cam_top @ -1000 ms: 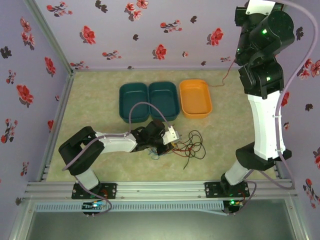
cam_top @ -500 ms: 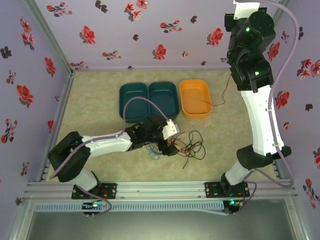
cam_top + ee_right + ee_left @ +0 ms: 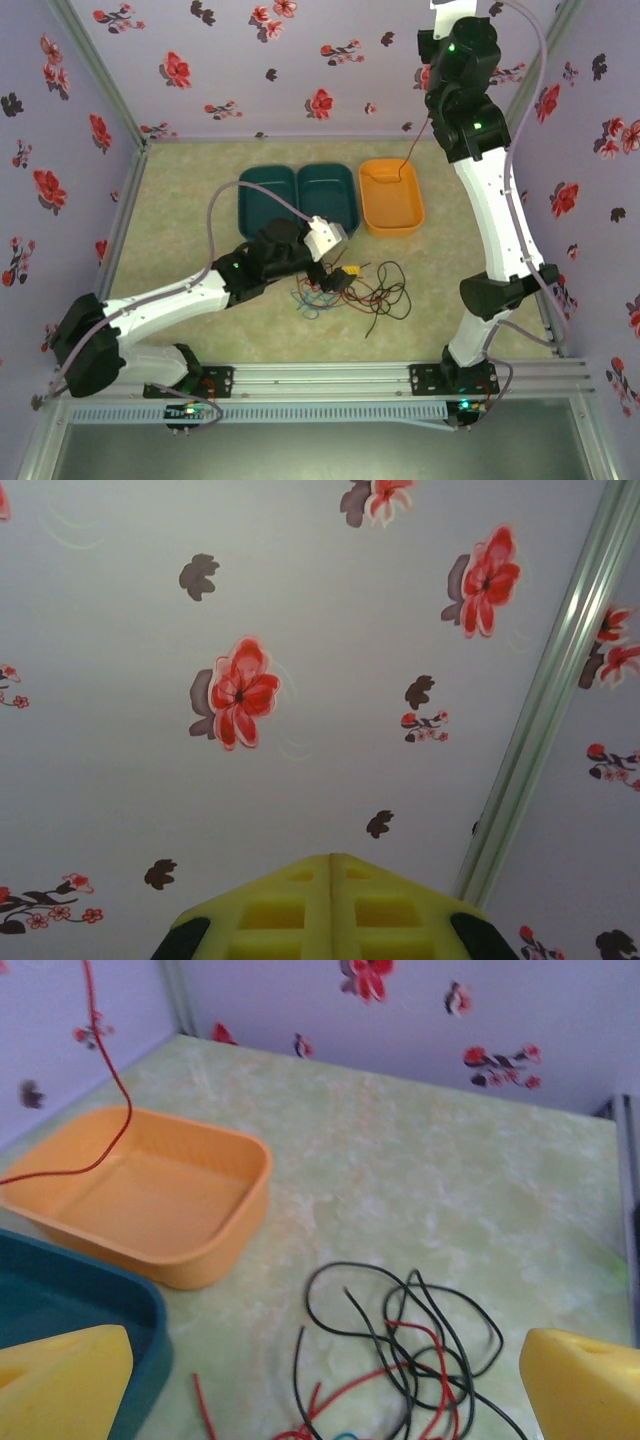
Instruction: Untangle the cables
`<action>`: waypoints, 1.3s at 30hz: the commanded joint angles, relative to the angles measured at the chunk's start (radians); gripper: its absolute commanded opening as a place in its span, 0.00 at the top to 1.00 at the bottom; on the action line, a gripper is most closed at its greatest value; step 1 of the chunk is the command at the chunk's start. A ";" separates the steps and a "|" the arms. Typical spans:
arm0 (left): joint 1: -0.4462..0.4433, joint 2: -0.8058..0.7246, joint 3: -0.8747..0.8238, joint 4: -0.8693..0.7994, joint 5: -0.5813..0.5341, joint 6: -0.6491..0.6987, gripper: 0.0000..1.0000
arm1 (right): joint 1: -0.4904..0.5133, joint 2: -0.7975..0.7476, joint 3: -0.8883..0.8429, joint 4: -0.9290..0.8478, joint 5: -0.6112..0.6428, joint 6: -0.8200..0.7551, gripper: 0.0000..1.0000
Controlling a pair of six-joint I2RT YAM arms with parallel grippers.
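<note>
Left fingers (image 3: 60,1385) released, wide apart, well above the cables (image 3: 365,290), a loose black, red and blue tangle near the middle of the desk's (image 3: 200,180) front edge. Right fingers (image 3: 270,915) clenched, raised high over the back right corner. One red cable (image 3: 412,150) hangs from there, so likely gripped, with its lower end dipping into the orange tray (image 3: 418,200) beside the teal trays (image 3: 270,205)

Risks:
- left fingers close on several strands at once, so the whole knot drags or tightens
- red cable is dropped from this height while swinging, so the end lands outside the tray or back on the tangle
- left arm brushes the teal trays
</note>
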 commanded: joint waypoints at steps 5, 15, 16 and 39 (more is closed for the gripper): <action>-0.005 -0.060 0.006 0.000 -0.193 -0.048 0.00 | -0.011 -0.001 -0.103 0.029 0.016 0.072 1.00; 0.001 -0.026 0.046 -0.027 -0.321 -0.127 0.00 | -0.014 -0.104 -0.346 0.026 0.027 0.159 1.00; 0.003 -0.022 0.047 -0.029 -0.323 -0.131 0.00 | -0.014 -0.111 -0.357 0.021 0.027 0.164 1.00; 0.036 0.025 0.032 -0.078 -0.408 -0.300 0.00 | -0.055 0.009 -0.416 -0.416 -0.233 0.569 1.00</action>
